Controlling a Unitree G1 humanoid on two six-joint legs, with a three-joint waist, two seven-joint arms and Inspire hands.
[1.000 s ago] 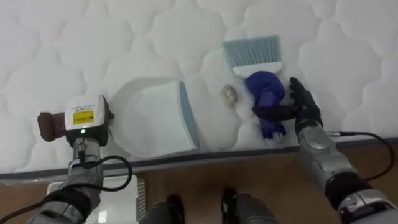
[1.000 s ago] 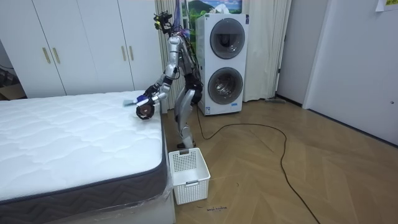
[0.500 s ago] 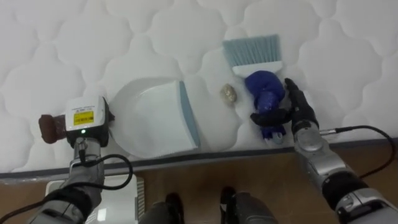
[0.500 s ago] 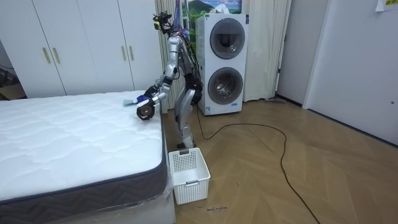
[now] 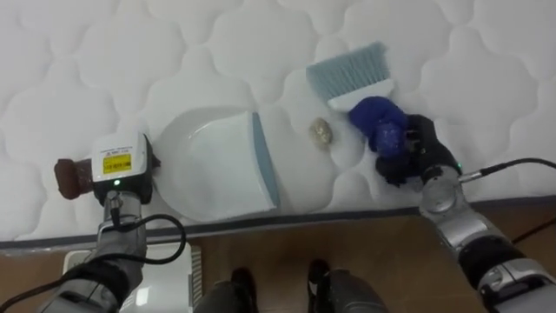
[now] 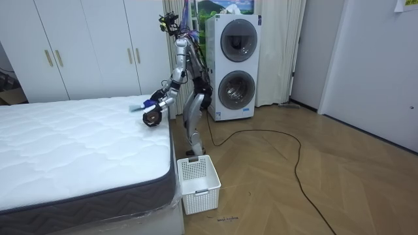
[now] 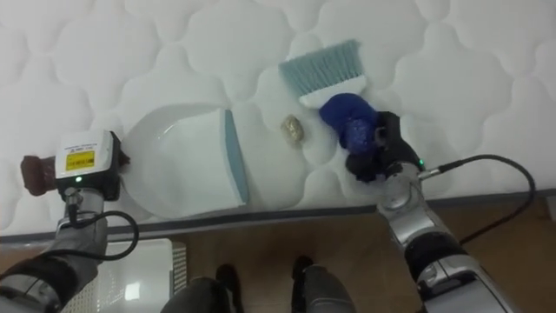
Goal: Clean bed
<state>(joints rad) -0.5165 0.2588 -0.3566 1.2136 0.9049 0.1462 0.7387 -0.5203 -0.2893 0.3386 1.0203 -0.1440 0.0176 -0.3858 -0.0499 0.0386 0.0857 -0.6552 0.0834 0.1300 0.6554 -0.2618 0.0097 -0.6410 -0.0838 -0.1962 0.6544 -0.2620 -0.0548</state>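
Note:
A hand brush with pale blue bristles and a dark blue handle lies on the white quilted mattress. My right hand is closing on that handle near the bed's edge. Just left of the brush rests a small crumpled scrap. Further left sits a white dustpan, its blue lip facing the scrap. Left of the dustpan, my left hand rests on the mattress. In the room view I stand at the bed's side near its corner, arms over the mattress.
The mattress edge runs along the bottom, with wooden floor below. A white slatted basket stands on the floor by the bed corner. Behind me are stacked washing machines and white wardrobes.
My right hand, open beside the brush handle before, is now closing round it. The brush has turned slightly, its bristles swinging left. Dustpan, scrap and left hand stayed put.

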